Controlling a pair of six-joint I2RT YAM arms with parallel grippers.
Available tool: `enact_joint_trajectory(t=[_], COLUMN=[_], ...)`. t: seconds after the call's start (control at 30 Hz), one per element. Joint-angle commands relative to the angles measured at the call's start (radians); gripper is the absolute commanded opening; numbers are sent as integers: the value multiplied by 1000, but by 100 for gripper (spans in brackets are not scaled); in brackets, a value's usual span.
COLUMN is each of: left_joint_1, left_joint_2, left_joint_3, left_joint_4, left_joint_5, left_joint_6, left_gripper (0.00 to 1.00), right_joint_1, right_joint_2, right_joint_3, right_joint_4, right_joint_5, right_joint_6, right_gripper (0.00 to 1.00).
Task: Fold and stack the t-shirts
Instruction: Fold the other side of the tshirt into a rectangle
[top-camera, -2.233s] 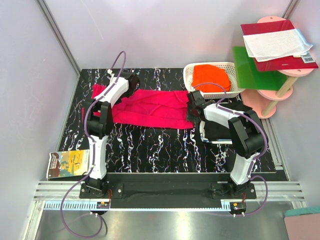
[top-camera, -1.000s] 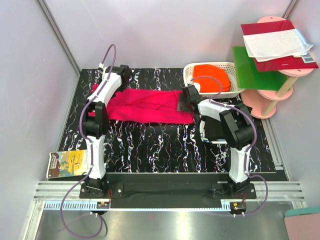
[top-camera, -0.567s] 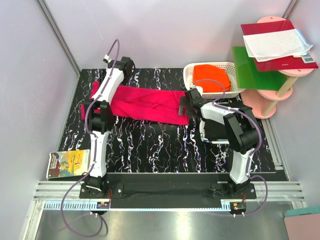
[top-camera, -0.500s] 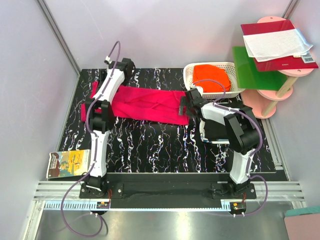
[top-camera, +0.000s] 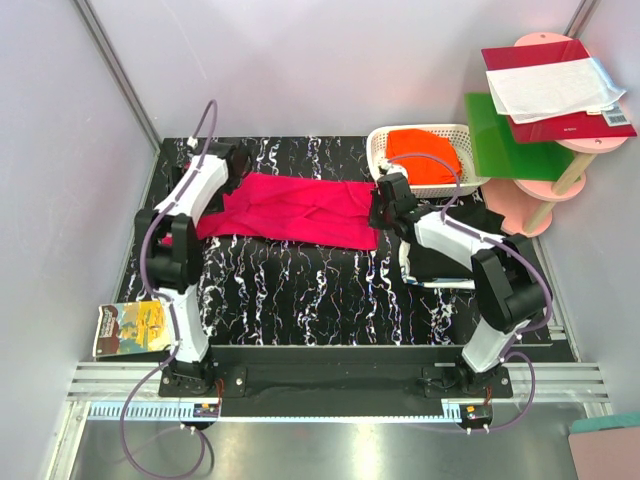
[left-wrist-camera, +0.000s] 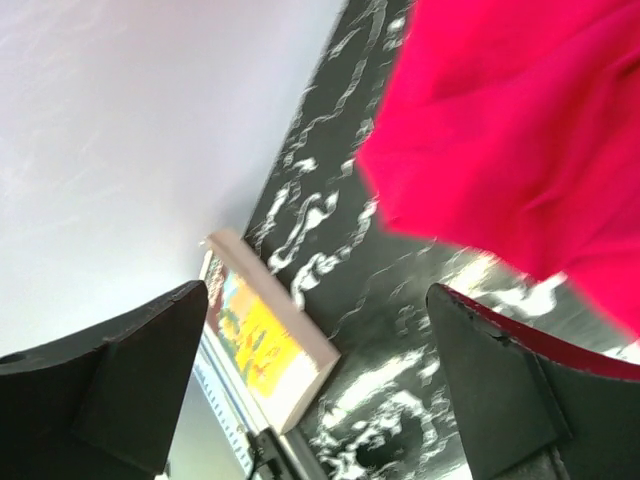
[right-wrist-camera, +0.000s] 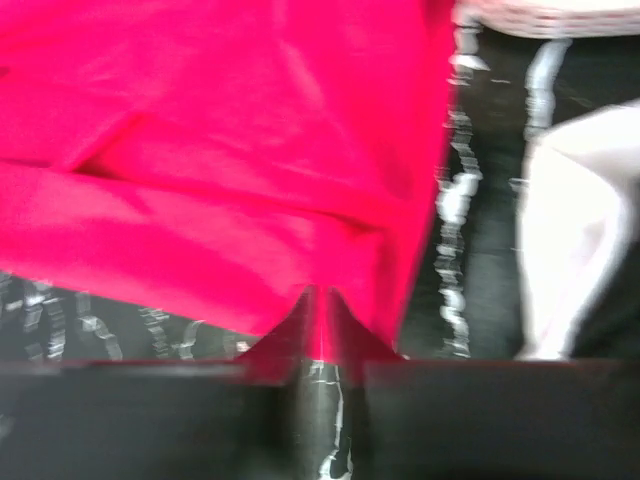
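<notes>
The left gripper (left-wrist-camera: 318, 292) gaped empty, the right gripper was nearly closed, and folding the magenta t-shirt (top-camera: 300, 205) neatly probably needed matched corner pinches.

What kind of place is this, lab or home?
Probably a lab robot test cell: plain grey partition walls around a black marbled tabletop, two white-and-black robot arms bolted down beside an aluminium rail, and a magenta-pink t-shirt laid out near a white lattice plastic basket.
</notes>
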Motion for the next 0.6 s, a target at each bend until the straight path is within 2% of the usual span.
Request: enact_joint_trajectory(t=[0.0, 0.07, 0.1, 0.2, 0.23, 0.3, 0.33, 0.43, 0.57], left_joint_1=[38, 57, 70, 119, 125, 136, 137, 142, 153], left_joint_2=[-113, -153, -166, -189, -184, -170, -152, -114, -106], left_joint_3=[-147, -206, -252, -272, -264, -222, -205, -139, -97], left_joint_4=[61, 180, 263, 305, 305, 302, 296, 279, 293], left_joint_5=[149, 265, 410, 526, 522, 531, 535, 571, 639], left_joint_6=[14, 101, 128, 150, 149, 166, 174, 180, 174], left_gripper=[90, 75, 57, 38, 38, 54, 73, 93, 94], right_joint_1=[26, 29, 31, 31, 31, 31, 31, 29, 29], right_joint_2=[26, 78, 93, 148, 174, 199, 222, 247, 259], right_joint_3=[56, 83, 111, 149, 159, 186, 192, 205, 205], right_joint_4=[54, 37, 28, 0, -7, -43, -50, -70, -81], right_joint_5=[-120, -159, -166, -184, -186, -183, -181, -175, -164], right_joint_6=[-2, -8, -12, -23, -25, -32, -31, -22, -23], right_gripper=[0, 0, 0, 0, 0, 0, 0, 0, 0])
